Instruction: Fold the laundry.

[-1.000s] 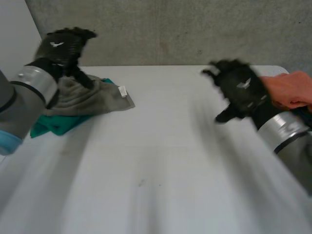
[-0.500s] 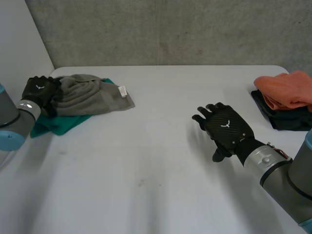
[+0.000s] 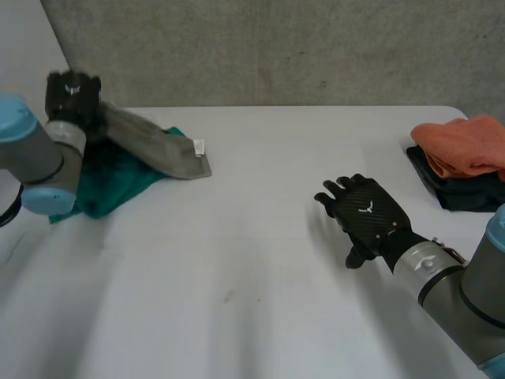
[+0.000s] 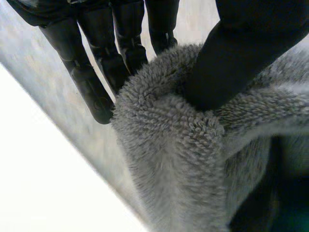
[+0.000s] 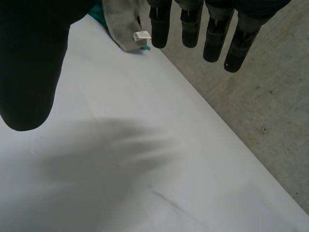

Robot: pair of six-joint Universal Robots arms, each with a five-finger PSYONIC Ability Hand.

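Laundry, four pieces on one white table (image 3: 260,268). Item 1: grey towel (image 3: 158,146), one, terry pile, at the table's far left part; its one end is held up off the table by the left hand (image 3: 72,93), its other end lies on the table and carries one small white label (image 3: 199,146). Item 2: teal cloth (image 3: 110,181), one, flat on the table under and beside the grey towel, at the table's left edge. Item 3: orange cloth (image 3: 461,146), one, bunched, at the table's far right edge. Item 4: dark cloth (image 3: 454,189), one, folded, directly under the orange cloth. Hands, two. Left hand: thumb (image 4: 236,63) dug into a fold of the grey towel (image 4: 193,159), pinching it against the straight fingers (image 4: 89,77) behind. Right hand (image 3: 367,215): over the table's right half, palm down, fingers (image 5: 190,21) straight and spread, holding nothing, well apart from every cloth.
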